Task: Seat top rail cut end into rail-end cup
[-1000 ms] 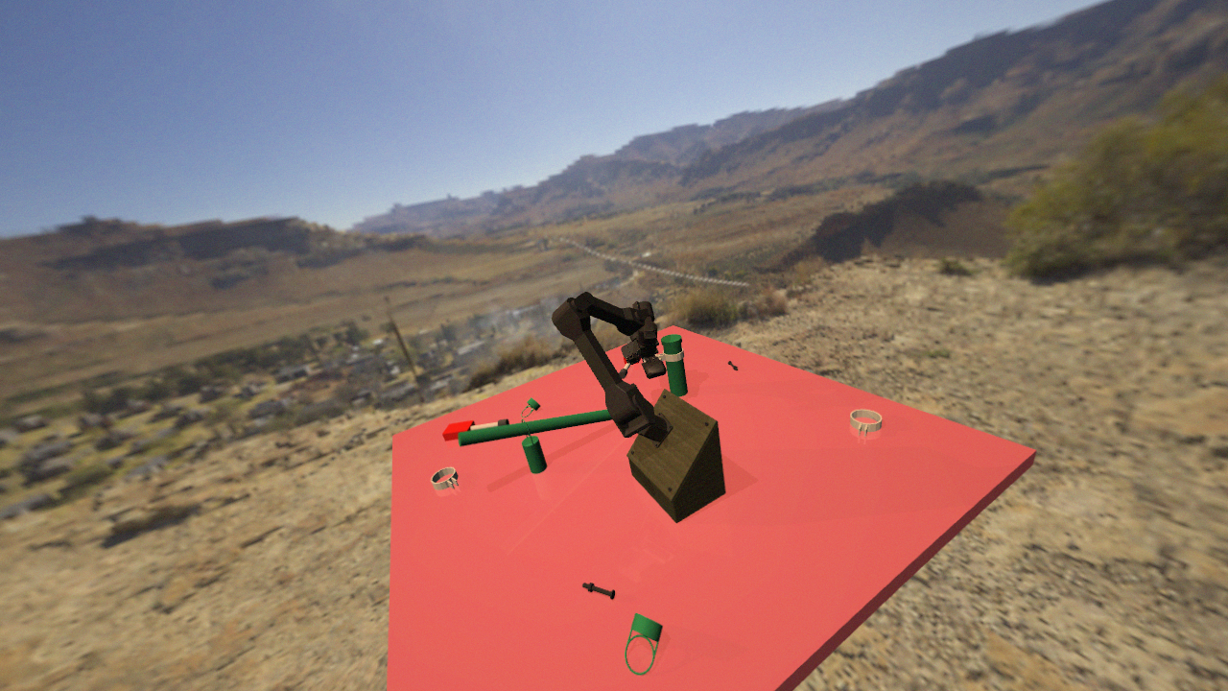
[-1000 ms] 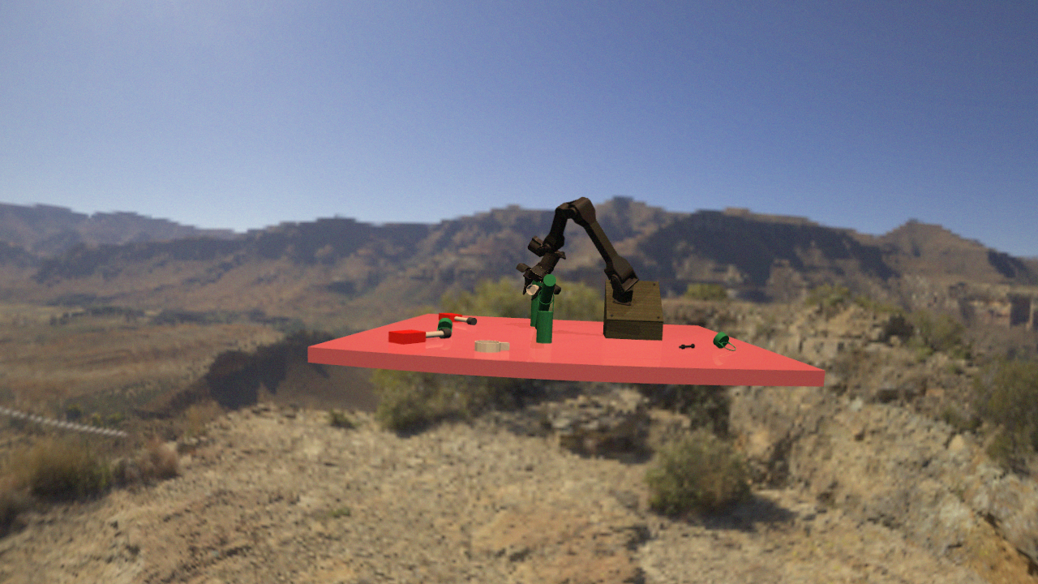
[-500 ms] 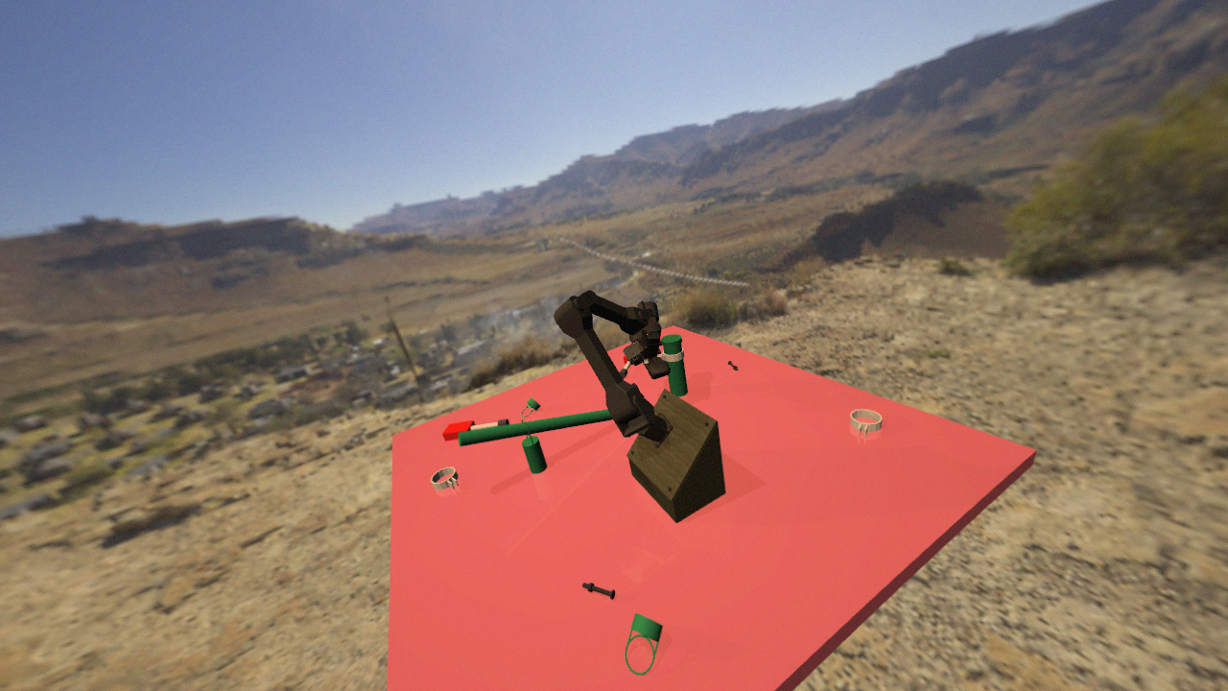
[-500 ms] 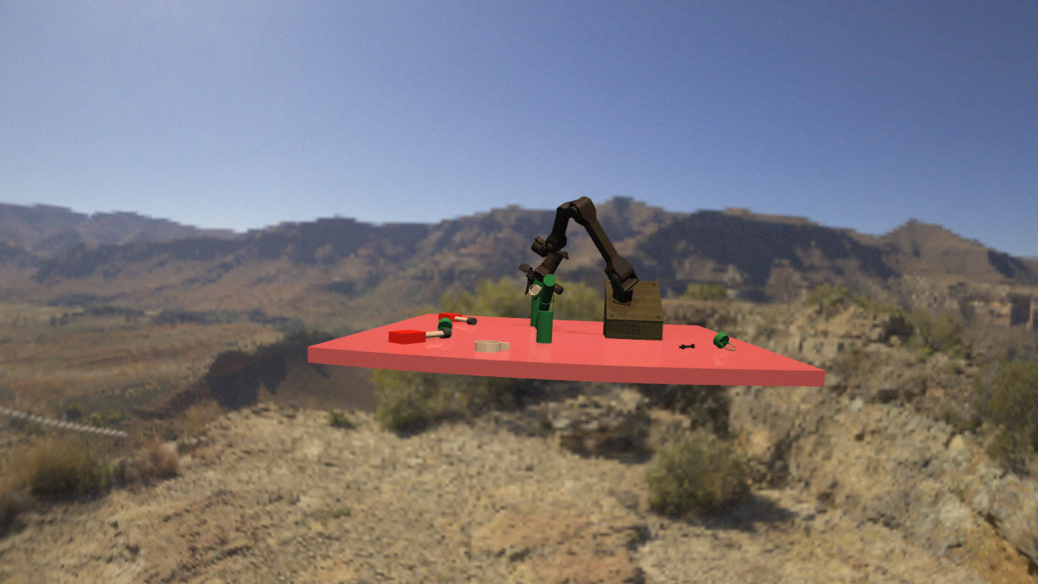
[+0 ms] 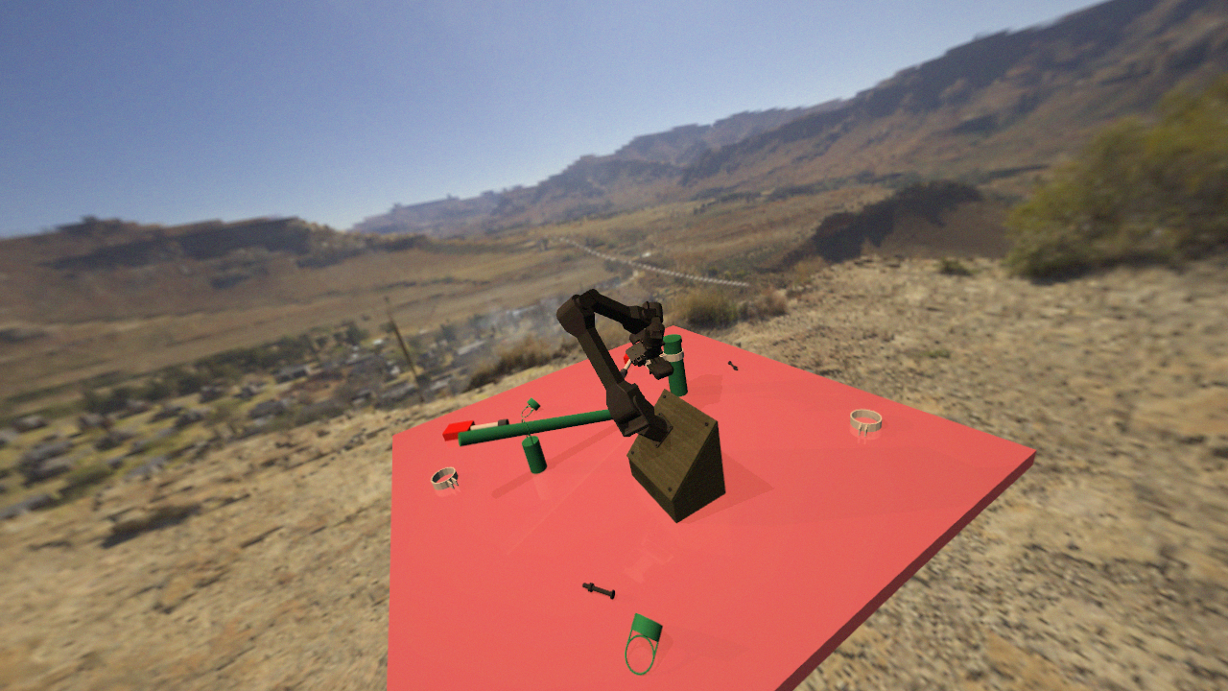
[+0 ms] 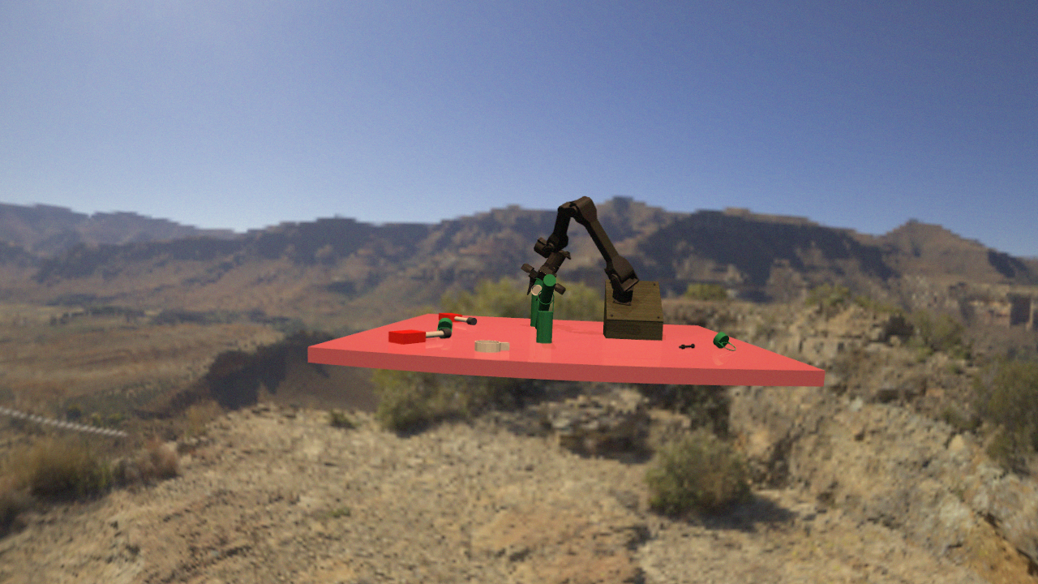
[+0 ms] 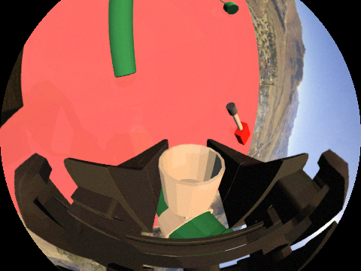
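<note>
While a spare cap (image 5: 647,627) (image 6: 720,340) lies toward the desk's (image 5: 515,559) (image 6: 566,374) (image 7: 75,56) near end, the rail (image 5: 557,424) (image 6: 549,280) (image 7: 121,38) crosses the small post (image 5: 533,456) (image 6: 544,328) off the left corner, propped – probably to keep its cut end raised. By the far corner, the gripper (image 5: 644,365) (image 6: 542,285) (image 7: 188,144) is clamped on the cup (image 6: 536,289) (image 7: 189,197) – likely to aim it – beside the big post's (image 5: 678,378) (image 6: 533,312) (image 7: 203,226) band (image 5: 674,355) (image 7: 169,223), with the rail end apart.

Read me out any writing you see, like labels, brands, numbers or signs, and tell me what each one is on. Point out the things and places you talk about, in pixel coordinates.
There are none that I can read. The rail (image 5: 549,424) (image 7: 122,38), the big post (image 5: 677,378), the rail-end cup (image 7: 192,192) and the arm's wooden base block (image 5: 678,455) (image 6: 632,315) show no lettering or numbers. Anything very small on the arm or the tool (image 7: 188,144) would be too small or dark to make out.
</note>
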Robot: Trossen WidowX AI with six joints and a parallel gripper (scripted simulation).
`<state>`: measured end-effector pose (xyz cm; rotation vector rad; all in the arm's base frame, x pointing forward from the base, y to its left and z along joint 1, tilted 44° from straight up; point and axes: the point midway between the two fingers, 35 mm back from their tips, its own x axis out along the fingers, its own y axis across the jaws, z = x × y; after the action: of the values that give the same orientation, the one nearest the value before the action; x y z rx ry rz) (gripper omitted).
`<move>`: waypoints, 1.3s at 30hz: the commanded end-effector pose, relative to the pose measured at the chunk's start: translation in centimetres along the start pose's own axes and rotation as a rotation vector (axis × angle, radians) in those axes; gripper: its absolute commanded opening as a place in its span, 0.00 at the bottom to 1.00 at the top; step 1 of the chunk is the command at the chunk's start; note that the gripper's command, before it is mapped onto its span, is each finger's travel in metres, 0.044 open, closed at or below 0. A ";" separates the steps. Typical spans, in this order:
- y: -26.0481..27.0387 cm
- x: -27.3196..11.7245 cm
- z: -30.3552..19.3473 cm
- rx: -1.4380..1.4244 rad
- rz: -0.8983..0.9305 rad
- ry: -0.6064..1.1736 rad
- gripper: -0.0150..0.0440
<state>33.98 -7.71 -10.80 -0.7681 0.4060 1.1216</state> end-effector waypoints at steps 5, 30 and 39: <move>0.5 -0.2 -0.1 -0.046 0.000 -0.024 0.25; 1.5 -0.8 -0.3 -0.153 0.000 -0.085 0.25; 1.2 -0.6 -0.2 -0.120 0.000 -0.066 0.25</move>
<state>32.53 -8.02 -10.87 -0.8373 0.2688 1.1814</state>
